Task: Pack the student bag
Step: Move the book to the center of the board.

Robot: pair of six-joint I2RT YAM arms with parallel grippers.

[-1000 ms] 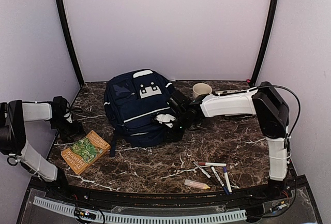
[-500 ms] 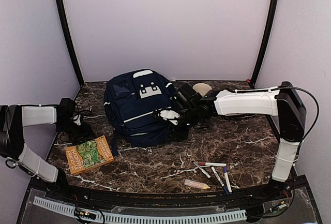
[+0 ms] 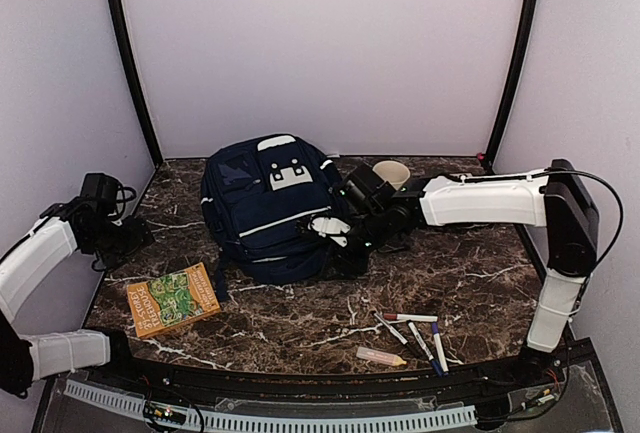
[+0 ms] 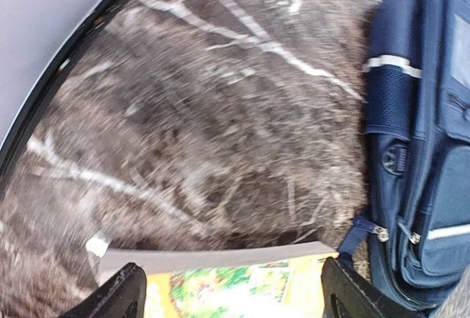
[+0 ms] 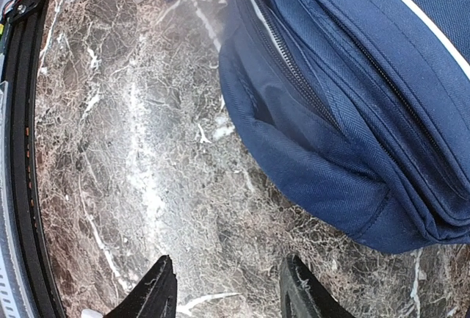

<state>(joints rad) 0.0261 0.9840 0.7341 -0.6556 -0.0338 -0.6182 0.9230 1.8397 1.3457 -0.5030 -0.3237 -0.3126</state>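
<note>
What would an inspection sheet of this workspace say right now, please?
Surface: dark marble table top, nothing spilled seen.
Job's things: student bag lying mid-table; the zip in the right wrist view looks closed.
Clutter: green book flat, front-left of the bag; cream mug behind the right arm; markers and a pale stick near the front edge.
Grippers: left gripper open over the table near the book, holding nothing; right gripper open beside the bag, holding nothing.
Cables: black cable looping over the right arm.
Surroundings: plain pale walls, black corner posts.
</note>
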